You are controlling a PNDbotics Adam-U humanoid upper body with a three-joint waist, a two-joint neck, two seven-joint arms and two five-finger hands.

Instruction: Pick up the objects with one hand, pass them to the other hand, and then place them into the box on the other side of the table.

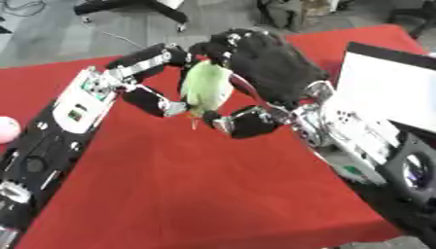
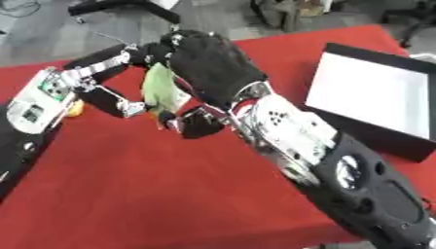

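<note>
A pale green, oval object hangs above the red table, held between both hands. My left hand comes in from the left, with its fingers over the object's top and its thumb under the lower end. My right hand, black and bulky, curls round the object from the right, its thumb below at the object's tip. A box with a white inside and black rim lies on the table's right side, to the right of the right hand.
A pink ball lies at the table's left edge. A small orange-yellow thing shows behind my left forearm. Grey floor and black chair bases lie beyond the far table edge.
</note>
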